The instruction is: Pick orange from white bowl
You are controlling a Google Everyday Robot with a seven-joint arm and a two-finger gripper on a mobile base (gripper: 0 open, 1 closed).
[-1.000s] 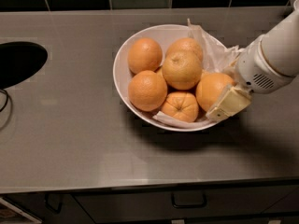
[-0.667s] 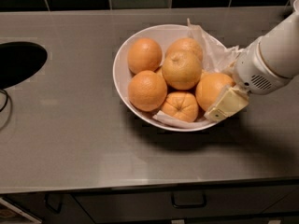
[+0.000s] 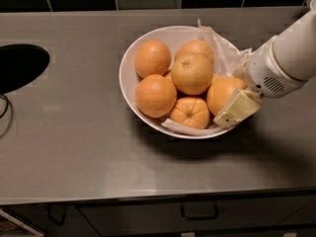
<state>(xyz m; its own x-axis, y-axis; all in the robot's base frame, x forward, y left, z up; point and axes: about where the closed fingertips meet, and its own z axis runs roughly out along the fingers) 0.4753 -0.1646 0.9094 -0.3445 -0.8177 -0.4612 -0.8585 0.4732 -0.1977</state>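
Observation:
The white bowl (image 3: 129, 58) stands on the grey counter and holds several oranges on a crumpled clear liner. The orange (image 3: 223, 93), smooth and deep orange, lies at the bowl's right side. My gripper (image 3: 232, 105) reaches in from the right over the bowl's rim and lies against this orange's lower right side, its far half hidden behind the fruit and the white wrist (image 3: 276, 65). A paler yellowish orange (image 3: 191, 73) sits on top in the middle. A small ribbed one (image 3: 190, 112) lies at the front.
Two more deep-orange fruits (image 3: 153, 58) (image 3: 155, 95) fill the bowl's left side. A dark round sink opening (image 3: 19, 65) lies at the counter's left. A dark tiled wall runs along the back. Drawers with a handle (image 3: 199, 214) sit below the front edge.

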